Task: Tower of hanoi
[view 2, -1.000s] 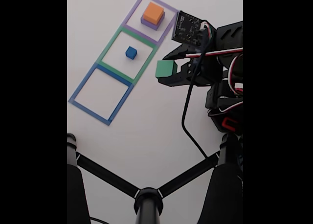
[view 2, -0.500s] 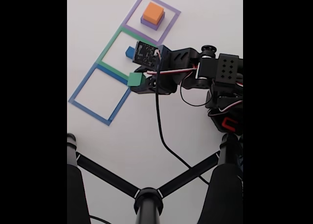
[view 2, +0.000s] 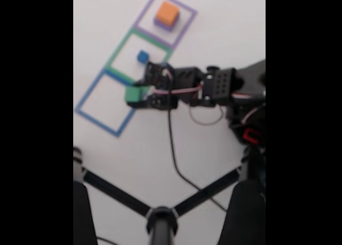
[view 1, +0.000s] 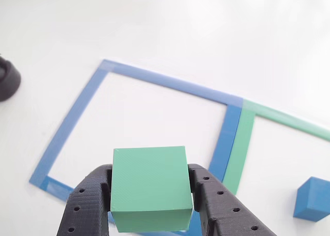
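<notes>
Your gripper (view 1: 150,205) is clamped on the green block (view 1: 150,187), held over the blue taped square (view 1: 77,112). It looks light, hard and smooth; keep squeezing its flat sides. The small blue cube (view 1: 312,199) sits at four o'clock.

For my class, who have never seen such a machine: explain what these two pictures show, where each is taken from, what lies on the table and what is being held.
This is a small black robot arm on a white table. Its gripper, two fingers that squeeze together, holds a green block. One picture is taken close behind the gripper; the fixed view looks down on the whole table and is blurred. Three taped squares lie in a row: blue, green and purple. A small blue block sits in the green square. An orange block rests on a purple block in the purple square. The held green block hangs at the edge of the blue square.
</notes>
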You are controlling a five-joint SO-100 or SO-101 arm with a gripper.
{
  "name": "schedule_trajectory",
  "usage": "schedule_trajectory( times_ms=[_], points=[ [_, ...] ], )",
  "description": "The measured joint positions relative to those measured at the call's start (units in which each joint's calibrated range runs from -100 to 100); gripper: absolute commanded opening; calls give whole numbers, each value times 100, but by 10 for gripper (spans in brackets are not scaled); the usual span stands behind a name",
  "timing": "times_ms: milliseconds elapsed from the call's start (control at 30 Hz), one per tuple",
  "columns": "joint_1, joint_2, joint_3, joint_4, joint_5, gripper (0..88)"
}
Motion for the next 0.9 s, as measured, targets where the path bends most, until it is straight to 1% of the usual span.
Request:
schedule_trajectory(
  times_ms=[233,433,600,900],
  points=[
    [8,1537,-61,-1461,0,88],
    [8,2744,-444,-2416,0,89],
    [8,3419,-862,-2841,59,91],
    [-25,4348,-1567,-3218,59,94]
  ],
)
